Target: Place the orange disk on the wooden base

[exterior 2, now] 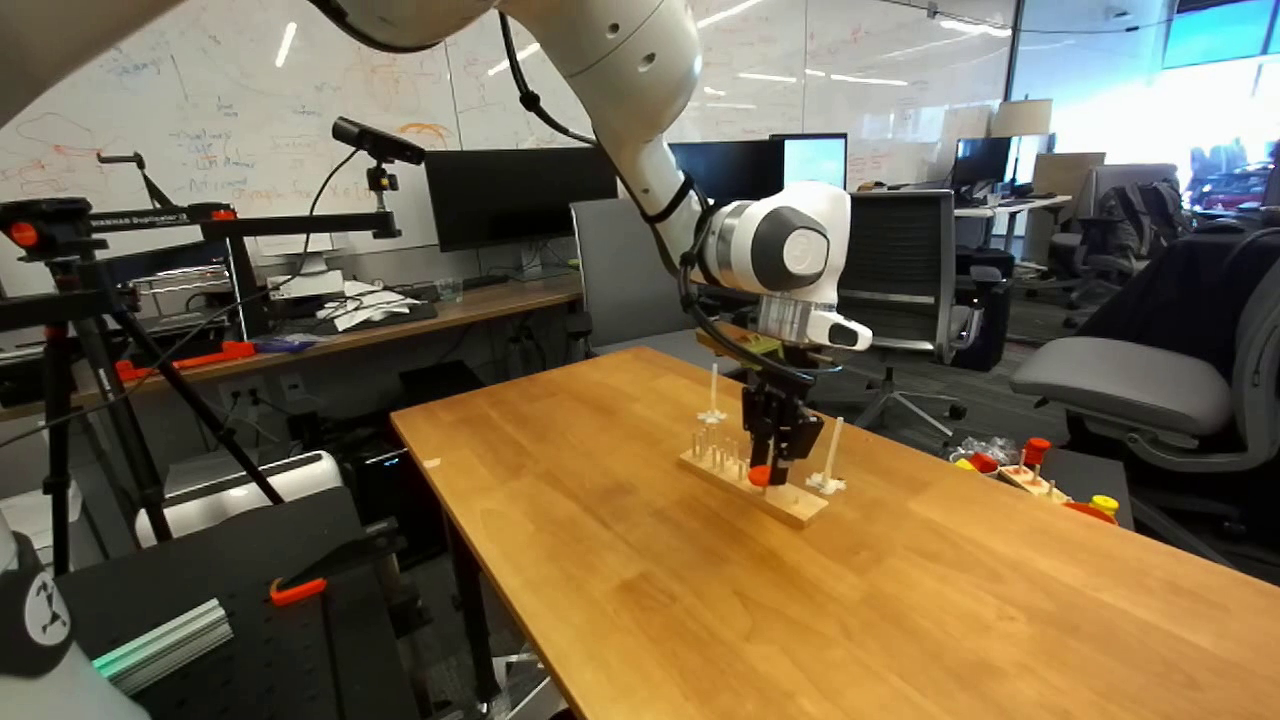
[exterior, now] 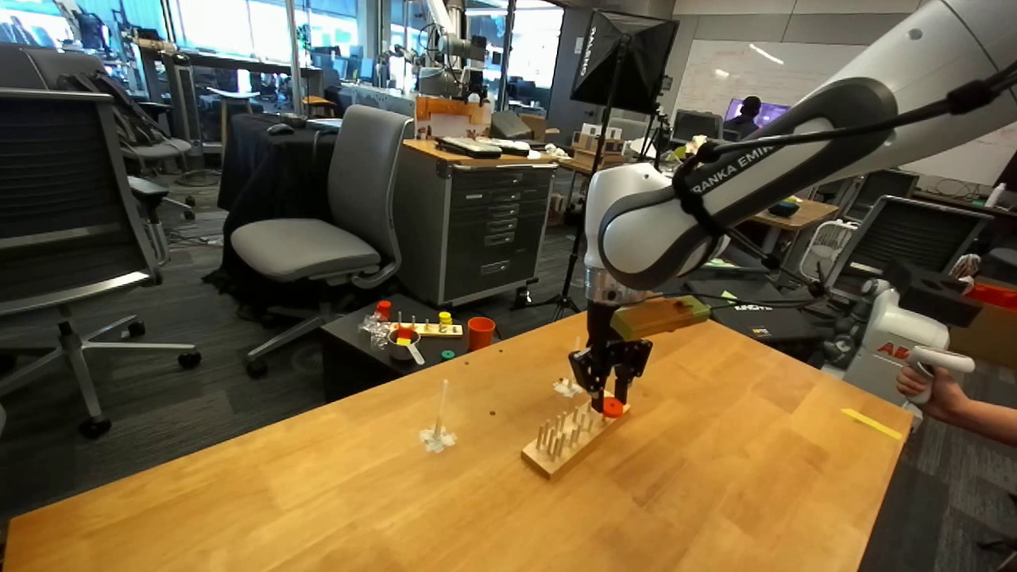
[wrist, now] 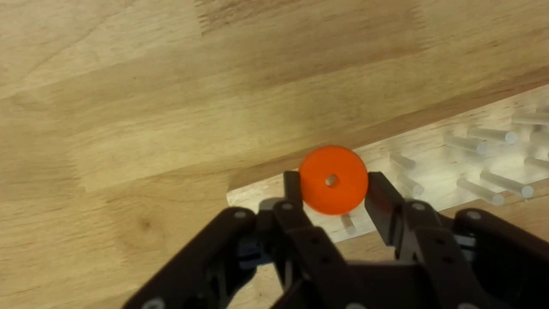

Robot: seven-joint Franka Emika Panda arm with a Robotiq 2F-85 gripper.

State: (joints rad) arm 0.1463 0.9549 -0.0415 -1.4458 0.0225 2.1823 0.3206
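Observation:
Between the two fingers [wrist: 293, 186] of my gripper [wrist: 334, 187] sits the orange disk [wrist: 334, 199], gripped at its sides, with its flat face and small centre hole visible in the wrist view. Underneath lies the wooden base [wrist: 441, 171], a light board whose upright pegs crowd toward the right of that view. The disk covers part of the board near its left end, and one peg shows just below its rim. Both exterior views have the disk [exterior: 612, 407] low over the base [exterior 2: 800, 508]; whether it touches the board or a peg I cannot tell.
Two lone pale pegs, taped to the table [exterior: 318, 492], stand near the base: a nearer peg [exterior: 442, 409] and one behind the board [exterior 2: 833, 455]. Beyond the table edge, a dark side stand holds an orange cup [exterior: 481, 334] and other small pieces.

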